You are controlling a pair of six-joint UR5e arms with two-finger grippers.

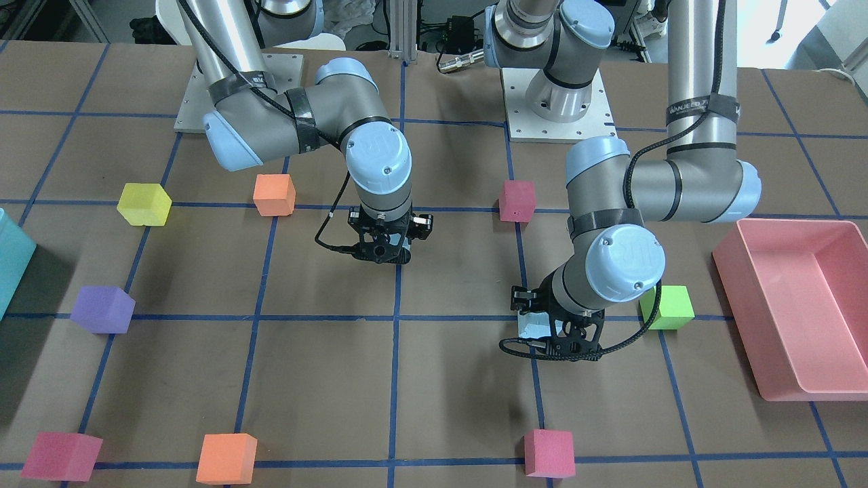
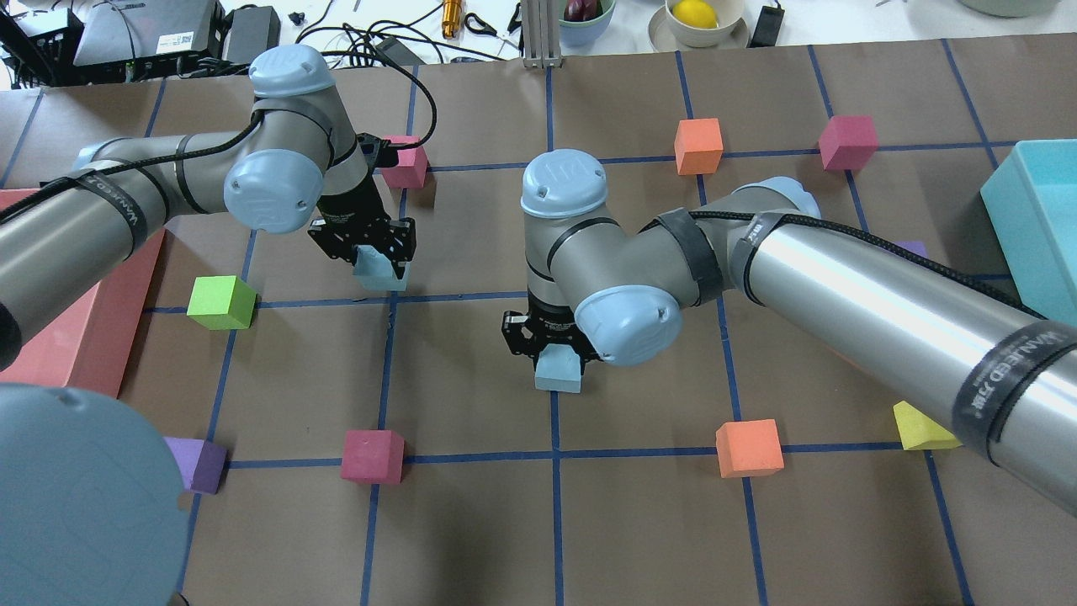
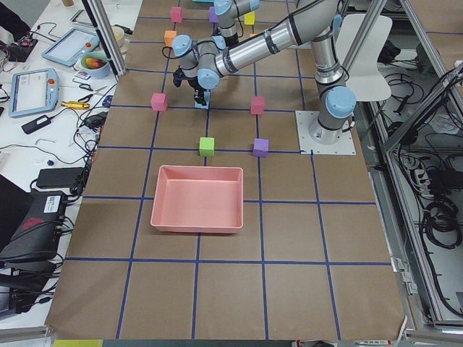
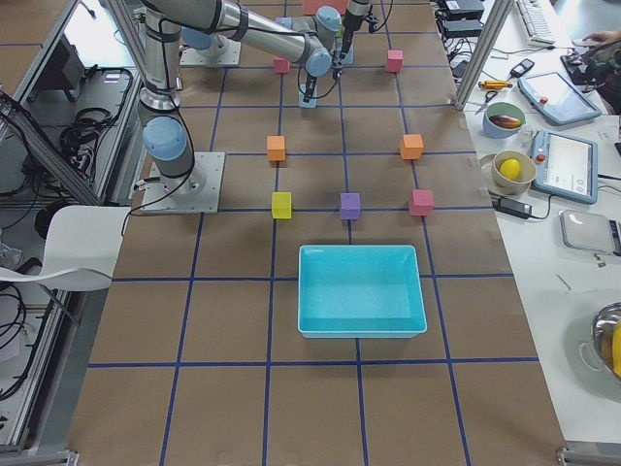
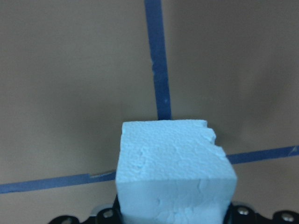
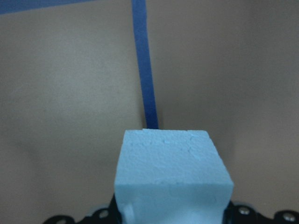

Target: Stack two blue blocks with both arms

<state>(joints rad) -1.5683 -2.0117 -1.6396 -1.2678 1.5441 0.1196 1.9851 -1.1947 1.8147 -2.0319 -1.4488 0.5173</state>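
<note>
We are clamping one pale sky-blue foam cube (image 2: pixel 380 276) in our left black two-finger gripper (image 2: pixel 374 259) and its twin cube (image 2: pixel 560 374) in our right gripper (image 2: pixel 555 353), both low at the brown paper-covered table (image 2: pixel 471 522) and well apart, so the next move is calling for lifting one squarely onto the other.

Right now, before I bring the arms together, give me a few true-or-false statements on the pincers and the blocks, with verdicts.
1. The left pincer has a pale blue block between its fingers. True.
2. The right pincer is empty. False: it grips the other blue block.
3. The two blue blocks are already stacked. False: they are apart, one in each pincer.
4. A green block lies between the left pincer and the pink tray. True.
</note>
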